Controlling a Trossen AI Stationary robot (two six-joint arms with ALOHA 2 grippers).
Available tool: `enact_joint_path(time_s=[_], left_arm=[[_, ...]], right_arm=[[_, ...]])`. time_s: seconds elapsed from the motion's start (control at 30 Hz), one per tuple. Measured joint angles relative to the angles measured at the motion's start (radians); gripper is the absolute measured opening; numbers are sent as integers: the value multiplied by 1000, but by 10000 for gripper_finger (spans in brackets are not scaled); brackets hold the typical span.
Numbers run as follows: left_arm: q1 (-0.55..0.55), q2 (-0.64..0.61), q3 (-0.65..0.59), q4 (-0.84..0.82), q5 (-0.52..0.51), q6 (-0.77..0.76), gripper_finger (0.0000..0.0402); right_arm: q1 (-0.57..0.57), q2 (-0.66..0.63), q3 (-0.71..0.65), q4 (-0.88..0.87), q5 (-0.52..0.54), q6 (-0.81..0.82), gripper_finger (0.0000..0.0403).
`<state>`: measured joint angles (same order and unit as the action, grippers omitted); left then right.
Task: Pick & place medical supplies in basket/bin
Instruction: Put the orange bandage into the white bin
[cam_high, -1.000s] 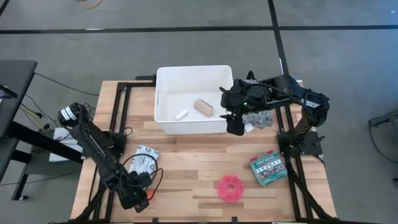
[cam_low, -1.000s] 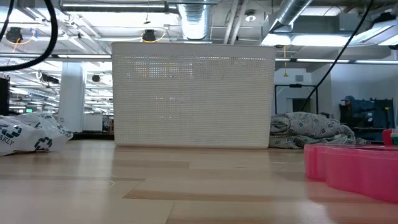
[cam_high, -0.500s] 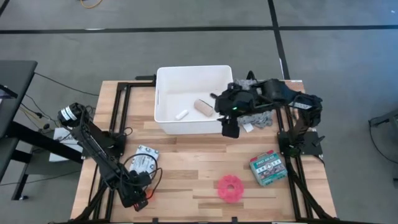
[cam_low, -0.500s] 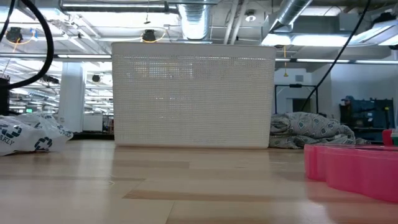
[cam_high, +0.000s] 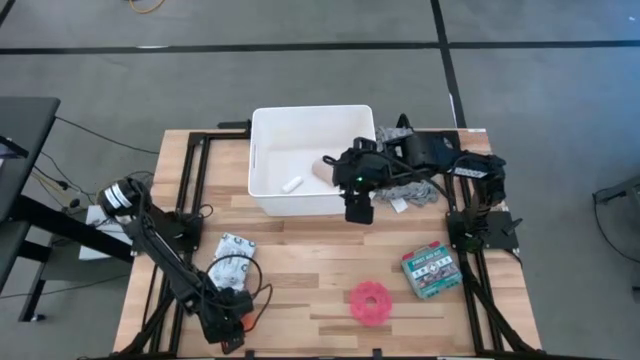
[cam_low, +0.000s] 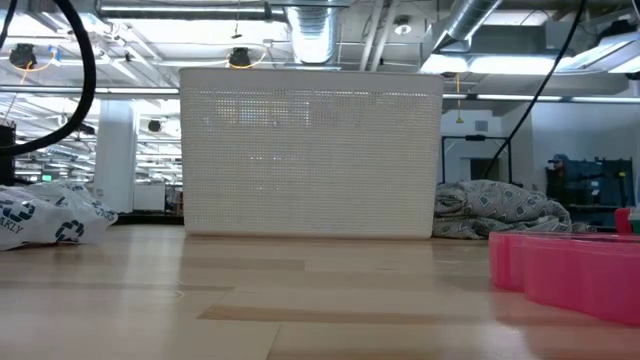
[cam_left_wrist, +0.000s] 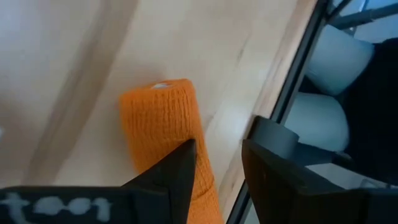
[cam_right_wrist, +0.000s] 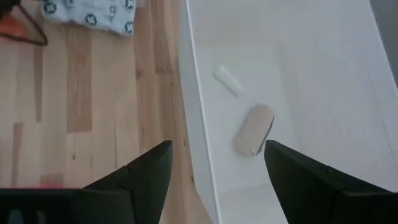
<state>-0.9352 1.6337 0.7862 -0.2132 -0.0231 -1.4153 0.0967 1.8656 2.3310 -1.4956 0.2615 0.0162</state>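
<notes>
The white bin stands at the table's far middle; its near wall fills the middle of the low view. Inside lie the beige roll and the small white piece. My right gripper hangs open and empty above the bin's near right corner. My left gripper is at the near left edge, open with a narrow gap, over the orange cylinder lying on the wood. The white packet, pink tape roll and green-white box lie on the table. My left gripper stands over the orange cylinder's nearer end. One finger covers part of it, and the orange shows on both sides of that finger. I cannot tell whether the fingers touch it.
The grey patterned cloth lies right of the bin, under my right arm, and shows in the low view. Bare wood stretches between the packet, the pink roll and the bin's near wall. Black frame rails run along both table sides.
My right gripper has moved toward the table's left, from beside the bin's right wall to above its near right corner, staying open. My left arm has shifted a little toward the near edge.
</notes>
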Motion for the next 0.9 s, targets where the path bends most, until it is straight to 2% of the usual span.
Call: enact_joint_path(time_s=[0.07, 0.23, 0.33, 0.43, 0.6, 0.77, 0.9], left_arm=[[1, 15, 0, 32, 3, 15, 130], [16, 16, 23, 16, 27, 37, 130], [22, 18, 91, -108, 29, 81, 130], [25, 21, 178, -300, 26, 99, 130], [25, 45, 264, -538, -18, 61, 130], [25, 110, 279, -552, -19, 59, 130], [27, 173, 285, -529, 19, 87, 130]], right_arm=[[1, 0, 0, -8, -8, -1, 249], [2, 9, 0, 18, -108, -26, 249], [2, 18, -1, 35, -110, -35, 249], [1, 12, 0, 39, -107, -42, 249], [-1, 14, 0, 39, -107, -43, 249], [2, 14, 0, 38, -107, -43, 249], [2, 14, 0, 37, -107, -43, 249]])
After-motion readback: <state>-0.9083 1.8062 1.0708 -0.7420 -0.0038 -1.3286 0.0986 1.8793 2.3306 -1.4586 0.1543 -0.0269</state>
